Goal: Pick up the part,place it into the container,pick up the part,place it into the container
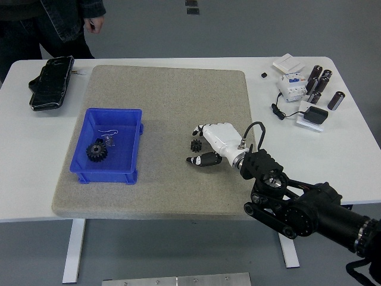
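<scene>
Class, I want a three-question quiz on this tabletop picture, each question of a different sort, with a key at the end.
1. True or false: the blue container already holds a black gear.
2. Multiple choice: the small black gear on the grey mat lies A) inside the container, B) between the fingers of the right hand but not yet gripped, C) on the bare white table.
3. Fill in: the person stands at the table's far ____ corner, as seen in the picture.

Key: 1 true; 2 B; 3 left.
</scene>
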